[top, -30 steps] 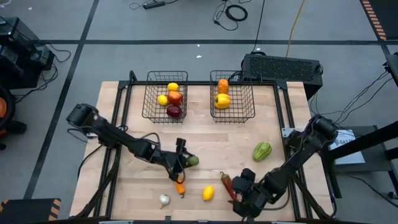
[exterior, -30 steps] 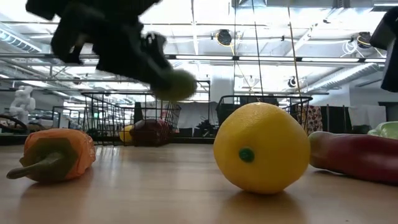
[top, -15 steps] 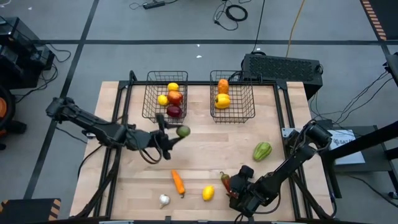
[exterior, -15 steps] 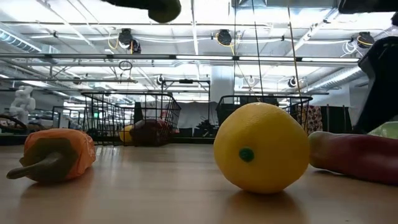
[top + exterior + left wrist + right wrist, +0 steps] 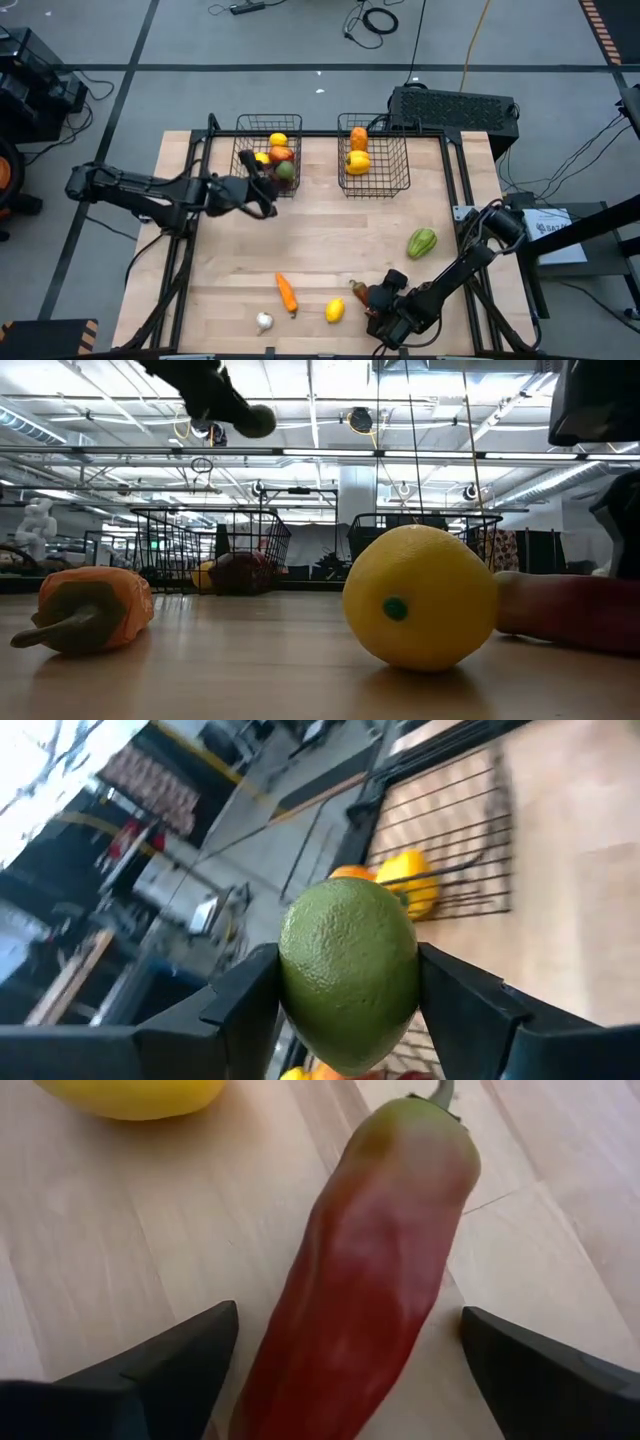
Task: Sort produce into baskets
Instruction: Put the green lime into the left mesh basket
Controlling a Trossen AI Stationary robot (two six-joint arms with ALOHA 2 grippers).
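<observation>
My left gripper (image 5: pixel 281 174) is shut on a green lime (image 5: pixel 287 171), held over the near right part of the left wire basket (image 5: pixel 250 172). This basket holds lemons and a red apple. The lime also shows in the left wrist view (image 5: pixel 350 970) and high in the low view (image 5: pixel 255 420). My right gripper (image 5: pixel 371 300) is open near the table's front edge. Its fingers stand on either side of a red chilli (image 5: pixel 360 1300) without touching it. The chilli lies flat on the table (image 5: pixel 358 291). The right basket (image 5: pixel 395 170) holds an orange piece and a yellow pepper. My left gripper pinches the lime by two opposite sides (image 5: pixel 295 980) between its two fingers (image 5: pixel 245 1005). The fingers come roughly level from the table's left. The lime is lifted clear, above the left basket.
An orange pepper (image 5: pixel 287 293), a white garlic (image 5: pixel 263 322) and a yellow lemon (image 5: pixel 335 310) lie near the front edge. A green ribbed vegetable (image 5: pixel 422 242) lies at the right. The lemon (image 5: pixel 420 598) fills the low view's middle.
My left gripper has carried the lime up and toward the table's far edge, from near the orange pepper to above the left basket. My right gripper has come down toward the table, over the chilli.
</observation>
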